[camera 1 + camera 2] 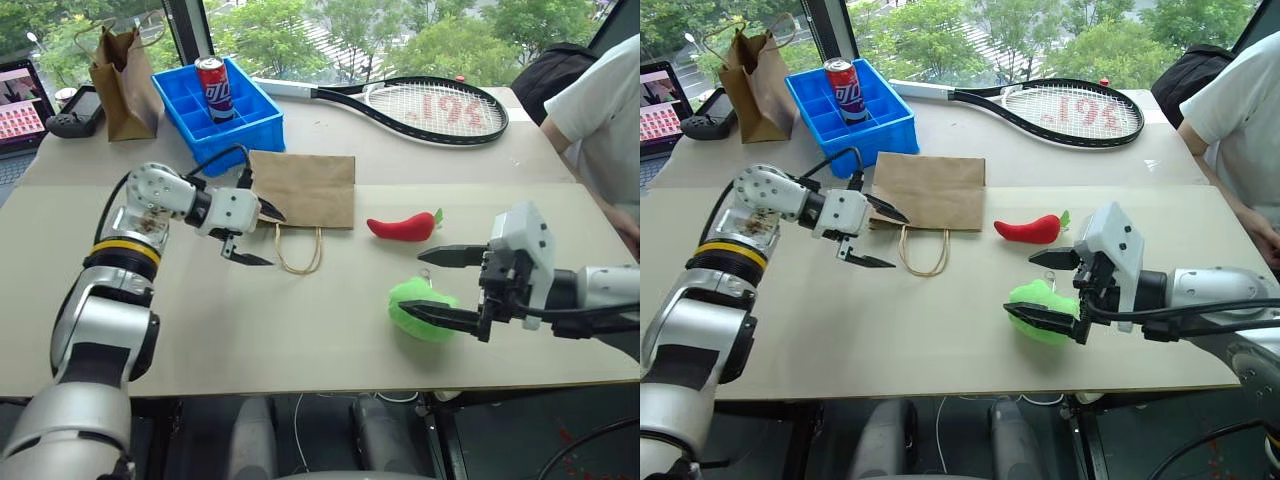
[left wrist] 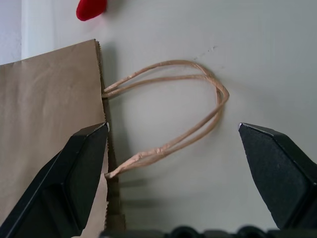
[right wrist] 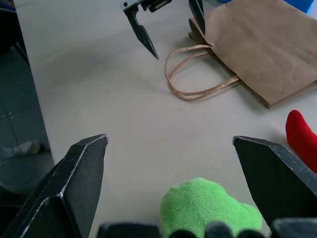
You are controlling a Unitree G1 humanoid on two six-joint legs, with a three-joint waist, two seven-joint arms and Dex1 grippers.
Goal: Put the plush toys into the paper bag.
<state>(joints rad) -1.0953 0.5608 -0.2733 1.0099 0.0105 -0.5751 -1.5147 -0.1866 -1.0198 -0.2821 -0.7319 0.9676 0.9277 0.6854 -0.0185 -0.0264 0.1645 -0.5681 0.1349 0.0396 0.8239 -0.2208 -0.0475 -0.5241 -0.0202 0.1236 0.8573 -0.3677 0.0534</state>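
Note:
The paper bag [image 1: 303, 188] lies flat on the table, its two loop handles [image 1: 299, 250] pointing toward me. My left gripper [image 1: 276, 240] is open at the left corner of the bag's mouth, one finger over the bag's edge and the other beside the handles [image 2: 198, 99]. The red chili plush toy [image 1: 402, 226] lies to the right of the bag. The fuzzy green plush toy [image 1: 422, 308] sits nearer me. My right gripper [image 1: 410, 283] is open and straddles it, and the toy [image 3: 208, 208] shows low between the fingers, ungripped.
At the back stand a blue crate [image 1: 255, 115] holding a soda can [image 1: 213, 88], a darker narrow paper bag [image 1: 125, 85] and a tennis racket [image 1: 440, 108]. A laptop [image 1: 20, 105] and a controller [image 1: 75, 115] are at the far left. A person [image 1: 605, 110] sits at the right edge.

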